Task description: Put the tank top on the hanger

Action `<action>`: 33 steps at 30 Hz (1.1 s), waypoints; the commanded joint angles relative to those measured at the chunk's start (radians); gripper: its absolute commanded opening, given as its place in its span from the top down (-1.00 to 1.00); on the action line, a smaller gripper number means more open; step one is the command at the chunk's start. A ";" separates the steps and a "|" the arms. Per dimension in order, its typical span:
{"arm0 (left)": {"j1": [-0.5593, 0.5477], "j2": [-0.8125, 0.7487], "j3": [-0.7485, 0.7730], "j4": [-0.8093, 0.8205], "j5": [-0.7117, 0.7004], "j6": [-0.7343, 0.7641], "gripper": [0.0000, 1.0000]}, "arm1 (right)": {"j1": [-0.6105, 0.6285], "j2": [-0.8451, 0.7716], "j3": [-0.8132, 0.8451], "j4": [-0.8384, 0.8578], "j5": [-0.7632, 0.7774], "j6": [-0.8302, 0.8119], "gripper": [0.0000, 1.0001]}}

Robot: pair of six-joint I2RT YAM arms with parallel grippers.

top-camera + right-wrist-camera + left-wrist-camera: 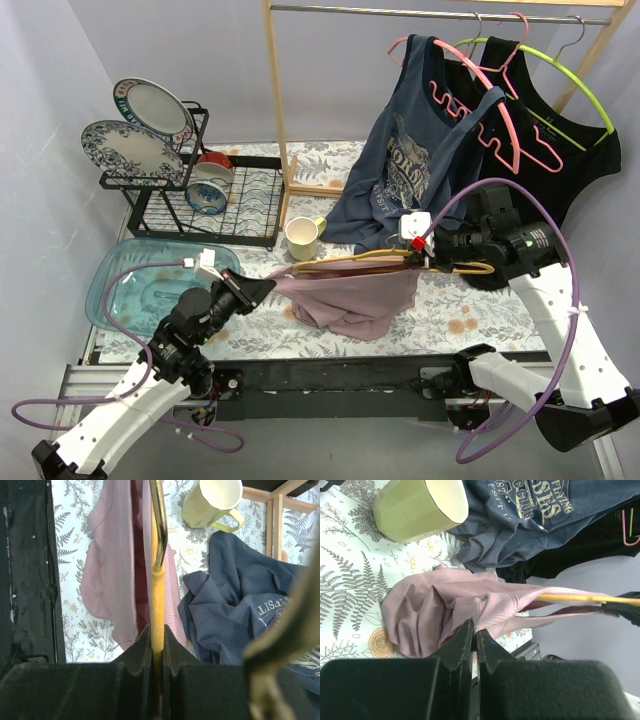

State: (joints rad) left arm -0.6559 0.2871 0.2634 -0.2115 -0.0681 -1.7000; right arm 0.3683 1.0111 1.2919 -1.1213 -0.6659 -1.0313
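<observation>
The dusty-pink tank top [350,297] hangs bunched from the yellow-orange hanger [385,260], which is held level above the floral table. My right gripper [428,252] is shut on the hanger's bar [157,592]; the pink fabric [112,565] drapes on both sides of it. My left gripper [268,288] is shut on an edge of the tank top [445,605] at its left end and holds it stretched toward the hanger [585,598].
A pale green mug [303,237] stands just behind the hanger. A navy printed top [420,150] and a black top [560,150] hang on the wooden rack behind. A dish rack [205,190] with plates and a blue tray [120,275] are at left.
</observation>
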 commanded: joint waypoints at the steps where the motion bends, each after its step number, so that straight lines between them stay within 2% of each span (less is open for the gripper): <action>1: 0.013 -0.020 0.060 -0.084 0.008 0.054 1.00 | -0.019 -0.012 -0.028 0.077 0.084 0.022 0.97; 5: 0.013 -0.005 0.089 -0.066 0.027 0.054 1.00 | -0.019 -0.009 -0.055 0.028 0.040 -0.039 0.97; 8: 0.013 0.047 0.114 0.016 0.066 0.040 1.00 | -0.019 -0.002 -0.092 0.002 0.020 -0.078 0.97; 14: 0.015 0.213 0.158 0.207 0.296 0.005 1.00 | -0.020 0.006 -0.102 -0.031 -0.052 -0.124 0.97; 15: 0.015 0.256 0.157 0.300 0.327 -0.004 1.00 | -0.019 0.010 -0.098 -0.031 -0.070 -0.127 0.97; 18: 0.015 0.364 0.178 0.410 0.467 -0.035 1.00 | -0.019 0.024 -0.097 -0.011 -0.089 -0.113 0.97; 24: 0.015 0.501 0.269 0.504 0.683 -0.084 1.00 | -0.019 0.040 -0.097 0.041 -0.109 -0.078 0.97; 28: 0.018 0.543 0.350 0.437 0.711 -0.040 1.00 | -0.019 0.035 -0.094 0.051 -0.104 -0.069 0.97; 31: 0.027 0.544 0.442 0.267 0.651 0.058 0.21 | -0.019 0.026 -0.075 0.048 -0.103 -0.059 0.97; 32: 0.029 0.540 0.467 0.220 0.630 0.098 0.00 | -0.019 0.024 -0.066 0.043 -0.103 -0.058 0.97; 33: 0.032 0.537 0.491 0.113 0.611 0.133 -0.27 | -0.019 0.021 -0.048 0.035 -0.101 -0.055 0.97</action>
State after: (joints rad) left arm -0.6411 0.8459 0.6430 0.1253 0.5724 -1.7073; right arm 0.3534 1.0527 1.1801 -1.0992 -0.7296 -1.1030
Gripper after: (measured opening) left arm 0.458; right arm 0.089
